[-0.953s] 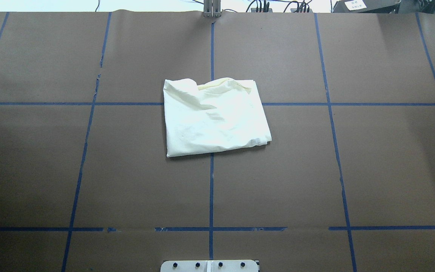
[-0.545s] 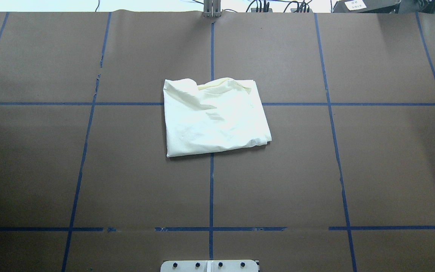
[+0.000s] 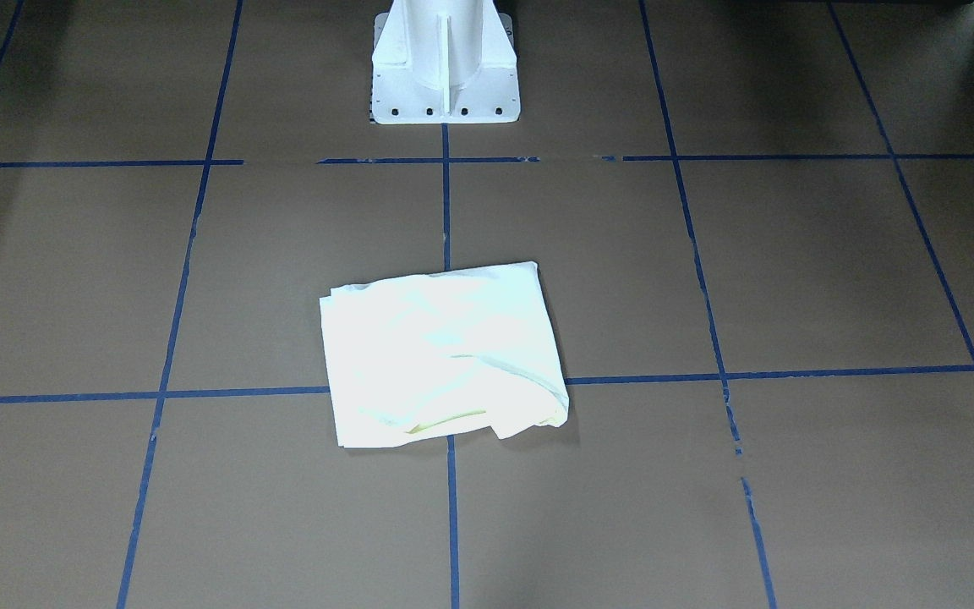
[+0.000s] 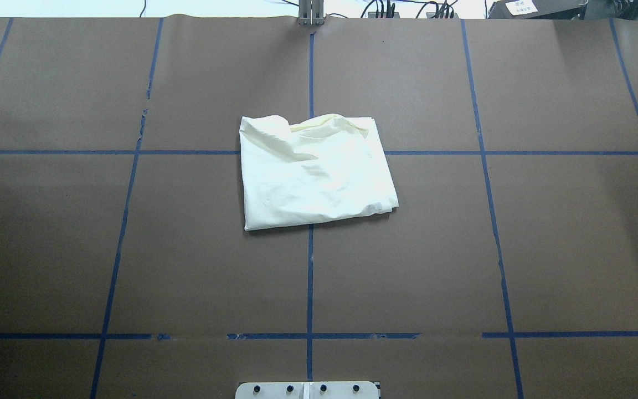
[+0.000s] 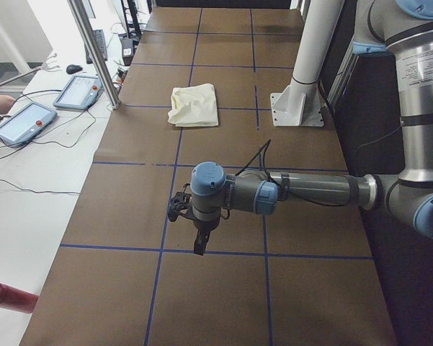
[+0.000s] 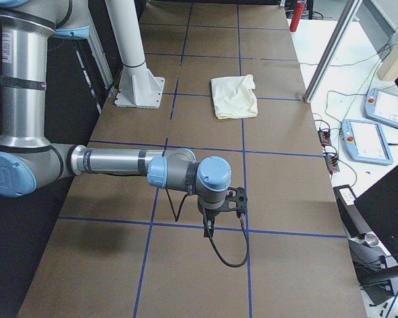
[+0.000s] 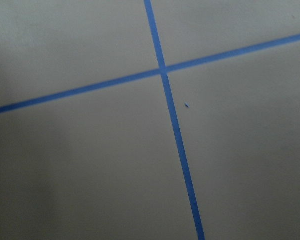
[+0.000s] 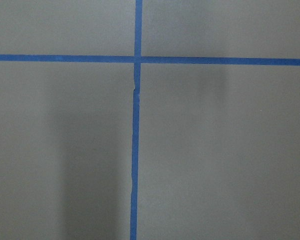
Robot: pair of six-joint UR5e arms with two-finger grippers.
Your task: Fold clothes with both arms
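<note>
**Shirt [image 4: 313, 172] folded at mid-table — both arms well clear**

The left gripper [image 5: 199, 241] points down from a level forearm over bare paper towards the table's left end. It shows only in the side view, so I cannot tell whether its fingers are apart or together. The right gripper [image 6: 208, 225] hangs the same way towards the opposite end, and its state cannot be told either. No cloth hangs from either one. Each wrist camera sees only brown paper [image 8: 214, 150] and a crossing of blue tape [image 7: 162, 71].

Further out, the shirt lies as a compact, roughly square packet. It straddles the centre tape line where a cross line meets it, in front of the white pedestal [image 3: 445, 68] and well apart from both grippers. Its plain cream side faces up and no print shows. The edge farthest from the robot is rumpled, with a yellowish strip peeking out along it. One corner on the robot's right, on the near edge, juts out a little.

In the overhead view nothing has changed over the last second — the shirt has the same outline and creases, and no arm enters the frame. I read that as the folding being finished or very nearly so, with the arms drawn back. At most, the rumpled far edge could still be tidied.
</note>
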